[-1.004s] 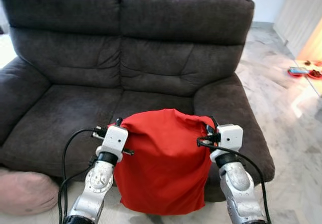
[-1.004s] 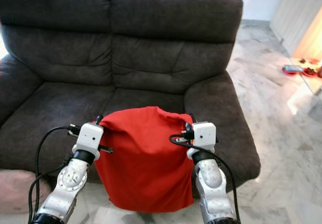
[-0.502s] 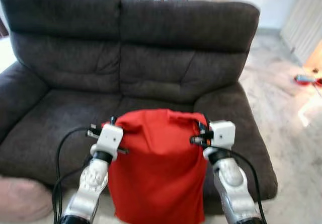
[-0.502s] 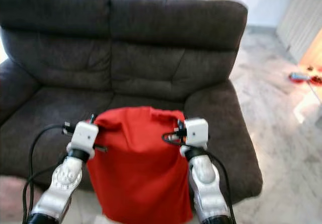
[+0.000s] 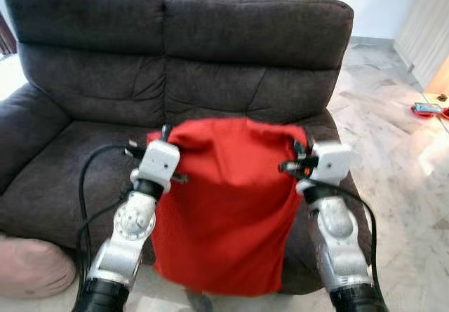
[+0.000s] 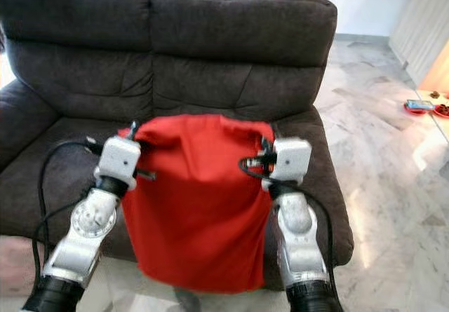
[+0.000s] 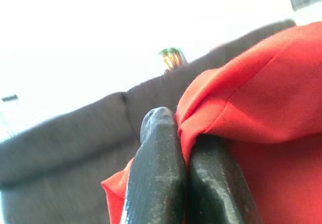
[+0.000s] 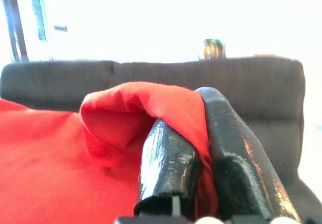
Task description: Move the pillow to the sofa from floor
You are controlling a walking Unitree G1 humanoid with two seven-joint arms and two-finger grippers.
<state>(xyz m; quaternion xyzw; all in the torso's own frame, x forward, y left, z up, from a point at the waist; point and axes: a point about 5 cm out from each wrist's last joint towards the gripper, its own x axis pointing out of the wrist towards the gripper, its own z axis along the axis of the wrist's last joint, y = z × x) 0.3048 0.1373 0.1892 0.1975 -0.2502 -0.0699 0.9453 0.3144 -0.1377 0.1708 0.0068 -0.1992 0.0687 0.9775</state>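
Observation:
A red pillow [image 5: 224,200] hangs limp between my two arms, held up in front of the dark grey sofa [image 5: 91,151]. My left gripper [image 7: 183,148] is shut on its upper left corner, red cloth pinched between the black fingers [image 7: 156,168]. At the upper right corner my right gripper [image 8: 193,148] is shut on a fold of the same cloth. The pillow's top edge [image 6: 200,124] is level with the sofa's seat cushions, and its lower edge hangs in front of the seat front.
A pale pink cushion [image 5: 31,266] lies on the floor at the sofa's left front corner. Marble floor [image 5: 400,165] stretches to the right, with small red items on the floor at the far right edge.
Both arms have lifted the pillow higher, its top now in front of the sofa's seat. The camera has shifted slightly.

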